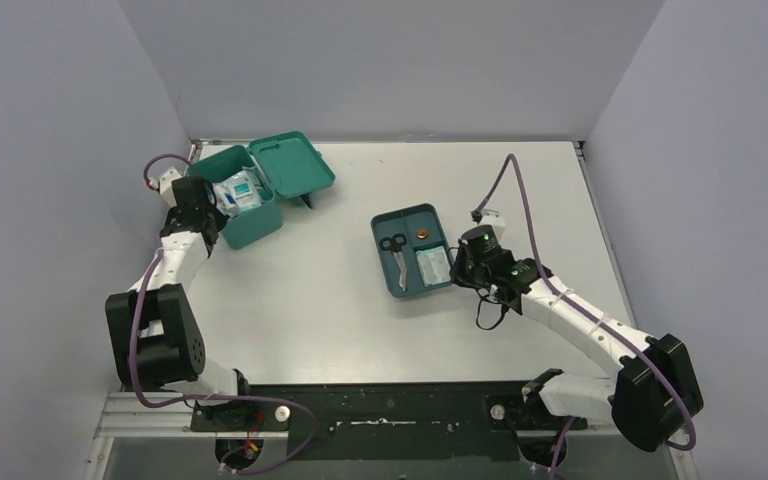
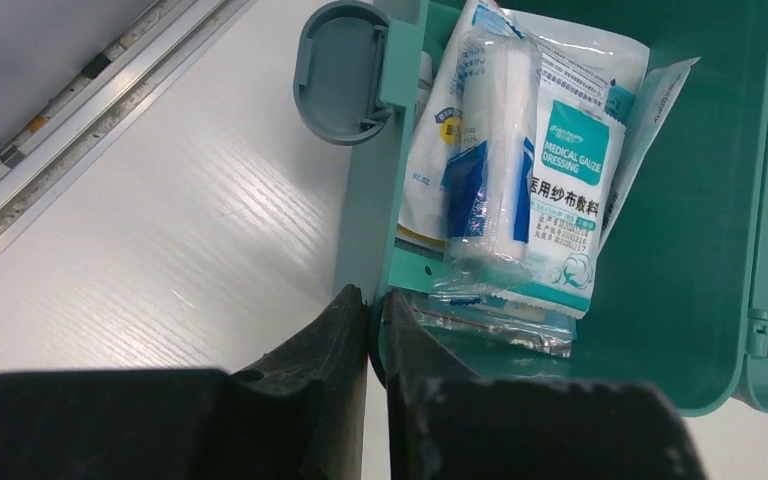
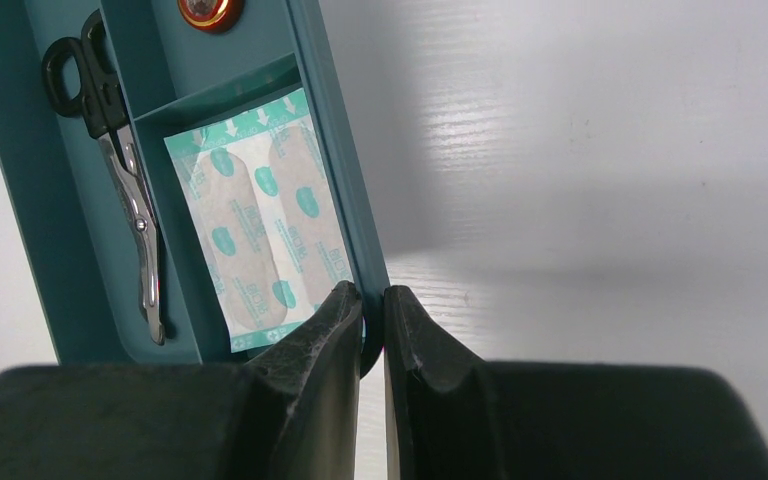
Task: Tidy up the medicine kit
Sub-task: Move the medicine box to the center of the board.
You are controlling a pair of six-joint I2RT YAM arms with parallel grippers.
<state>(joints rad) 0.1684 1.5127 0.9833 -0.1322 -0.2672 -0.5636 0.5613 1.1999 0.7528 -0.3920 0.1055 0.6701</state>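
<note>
Two pinches on thin walls: left hand (image 2: pixel 375 300) clamps the medicine kit (image 2: pixel 690 200), right hand (image 3: pixel 373 295) the tray (image 3: pixel 315 100); lifting could tip either.

Left tool (image 2: pixel 373 296) and right tool (image 3: pixel 373 293) each pinched almost closed, well apart.

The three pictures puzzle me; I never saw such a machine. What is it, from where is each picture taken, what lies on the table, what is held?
Two robot arms are bolted at the table's near edge. The wide picture looks down from above and behind them; the other two come from a camera on each wrist. The left gripper pinches a wall of the open medicine kit, which holds gauze packets and a bandage roll. The right gripper pinches the edge of a divided tray with scissors and plasters.
</note>
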